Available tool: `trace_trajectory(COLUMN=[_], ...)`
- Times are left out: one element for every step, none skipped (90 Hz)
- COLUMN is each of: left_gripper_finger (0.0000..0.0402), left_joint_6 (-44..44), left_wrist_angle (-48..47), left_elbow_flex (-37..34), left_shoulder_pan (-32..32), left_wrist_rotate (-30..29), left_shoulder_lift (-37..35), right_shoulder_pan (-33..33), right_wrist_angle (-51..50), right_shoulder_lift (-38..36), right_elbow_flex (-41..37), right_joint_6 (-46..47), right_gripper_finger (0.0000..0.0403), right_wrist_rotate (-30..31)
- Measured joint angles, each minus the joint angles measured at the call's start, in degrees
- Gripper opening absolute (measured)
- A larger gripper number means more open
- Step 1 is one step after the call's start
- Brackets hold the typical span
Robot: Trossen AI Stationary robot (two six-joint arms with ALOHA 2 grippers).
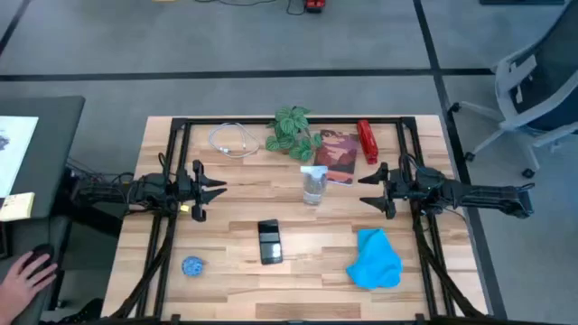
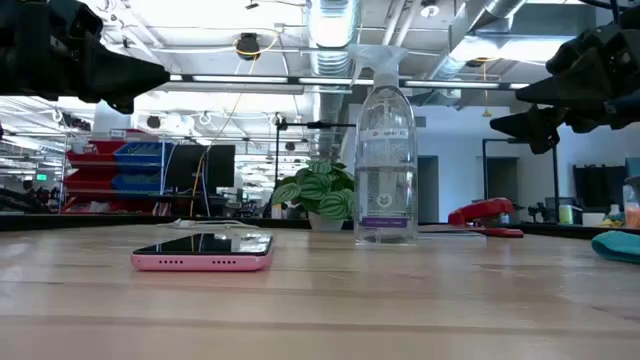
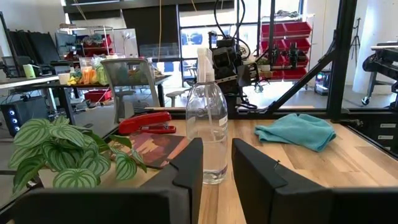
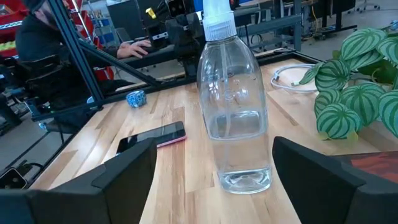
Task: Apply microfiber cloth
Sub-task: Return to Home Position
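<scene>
Looking down on the wooden table [image 1: 235,289], we see both dark arms stretched level above it, one coming in from the left of the frame and one from the right, pointing at each other. The left gripper [image 1: 217,189] hovers left of centre, its fingers a narrow gap apart and holding nothing. The right gripper [image 1: 364,189] hovers right of centre, its fingers spread wide, also empty.

The microfiber cloth [image 1: 375,259] lies bunched in the lower right of the table, below the right gripper, and we see neither gripper touching it. A leafy plant [image 1: 293,131] sits at the upper middle, with a book [image 1: 336,153] just to its right. The spray bottle [image 1: 313,185] stands upright at the centre, between the two grippers. A red stapler [image 1: 367,142] lies right of the book. The pink phone [image 1: 269,241] lies flat, screen up, below the bottle. A white cable [image 1: 233,140] is coiled left of the plant, and a small blue ball [image 1: 192,265] rests at the lower left.
</scene>
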Motion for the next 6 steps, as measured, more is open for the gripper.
trace_trajectory(left_gripper_finger=[0.0061,0.0061,0.0061,0.0061,0.0061,0.0061], left_joint_6=[0.0,0.0,0.0,0.0,0.0,0.0], left_wrist_angle=[0.0,0.0,0.0,0.0,0.0,0.0], left_elbow_flex=[0.0,0.0,0.0,0.0,0.0,0.0], left_shoulder_pan=[0.0,0.0,0.0,0.0,0.0,0.0], left_wrist_rotate=[0.0,0.0,0.0,0.0,0.0,0.0], left_shoulder_lift=[0.0,0.0,0.0,0.0,0.0,0.0], right_shoulder_pan=[0.0,0.0,0.0,0.0,0.0,0.0], right_wrist_angle=[0.0,0.0,0.0,0.0,0.0,0.0], right_shoulder_lift=[0.0,0.0,0.0,0.0,0.0,0.0], right_elbow_flex=[0.0,0.0,0.0,0.0,0.0,0.0], right_joint_6=[0.0,0.0,0.0,0.0,0.0,0.0], right_gripper_finger=[0.0306,0.0306,0.0306,0.0306,0.0306,0.0306], right_wrist_rotate=[0.0,0.0,0.0,0.0,0.0,0.0])
